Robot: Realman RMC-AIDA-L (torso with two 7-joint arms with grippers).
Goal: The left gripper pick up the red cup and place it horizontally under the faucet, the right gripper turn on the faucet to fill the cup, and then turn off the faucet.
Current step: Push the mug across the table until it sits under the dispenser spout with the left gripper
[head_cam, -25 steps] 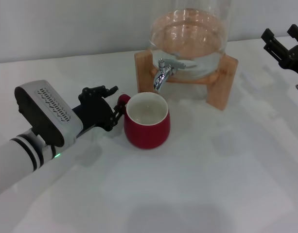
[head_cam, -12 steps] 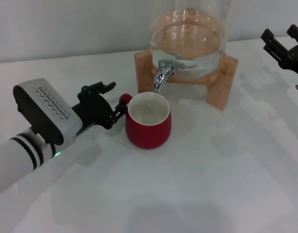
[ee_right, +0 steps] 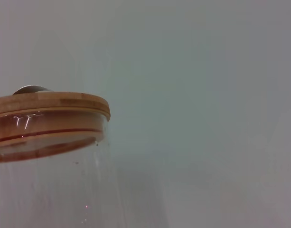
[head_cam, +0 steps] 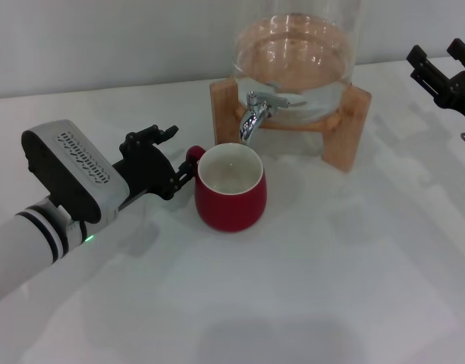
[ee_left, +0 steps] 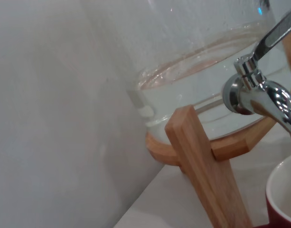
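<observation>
Red cup [head_cam: 230, 189]: glazed ceramic, glossy dark red outside, smooth white inside. Faucet [head_cam: 255, 114]: polished chrome metal, mirror-bright, lever same finish. Jar [head_cam: 296, 53]: clear smooth glass, tiny bubbles or specks on wall in left wrist view. Stand [head_cam: 346, 125]: pale wood, sanded, matt, grain visible. Lid [ee_right: 50, 105]: wood, layered edge, satin. Table [head_cam: 331, 273]: white, smooth, matt. Left gripper [head_cam: 188, 168]: matt black, plastic-looking; arm shell grey-white, perforated panel. Right gripper [head_cam: 437, 68]: matt black.

Red cup [head_cam: 230, 189] upright (under faucet [head_cam: 255, 114]).
</observation>
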